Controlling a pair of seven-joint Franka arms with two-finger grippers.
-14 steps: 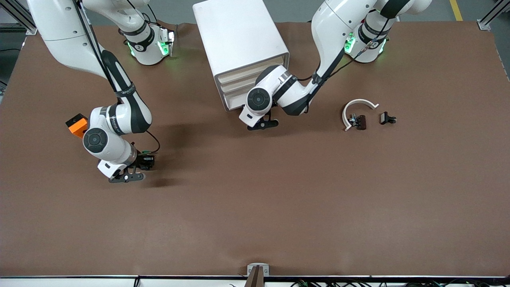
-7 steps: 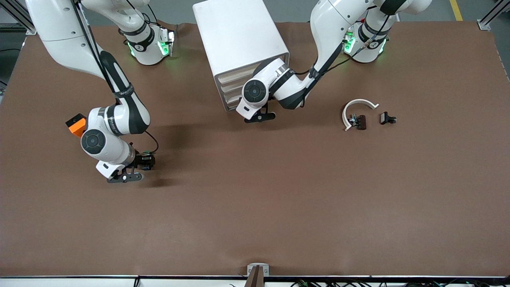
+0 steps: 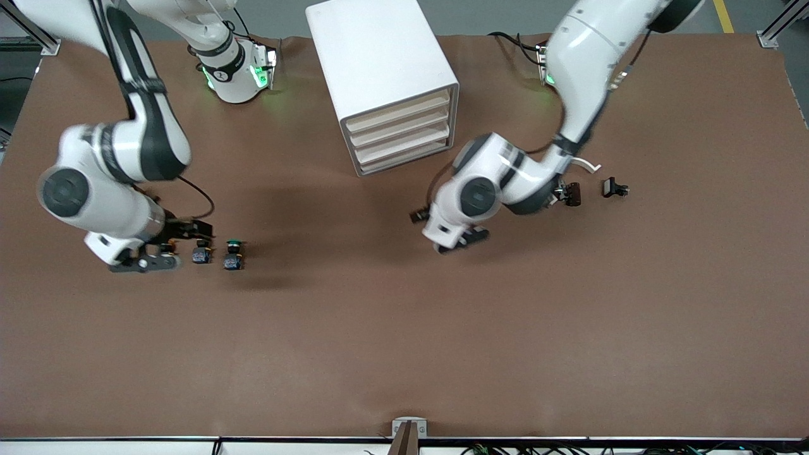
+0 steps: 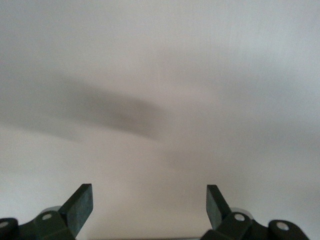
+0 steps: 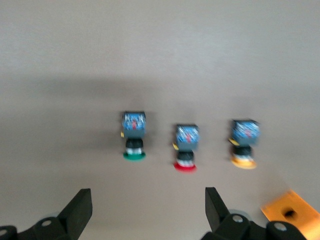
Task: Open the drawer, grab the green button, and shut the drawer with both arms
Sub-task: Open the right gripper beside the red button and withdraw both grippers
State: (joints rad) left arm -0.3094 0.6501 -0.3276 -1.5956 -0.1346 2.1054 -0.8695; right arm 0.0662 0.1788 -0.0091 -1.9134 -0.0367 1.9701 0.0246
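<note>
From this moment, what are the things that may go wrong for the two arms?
1. The green button lies in a tight row with the red-capped button and the yellow-capped button. The open right gripper above them might knock or seize a neighbour.
2. The drawer cabinet looks fully shut, so nothing seems left to close.
3. The open left gripper hangs over bare table, away from the small black parts, but a low sweep may scatter them.

Even overhead light, soft shadows on table [image 3: 404, 328]; moving arms, wrist views blurred
</note>
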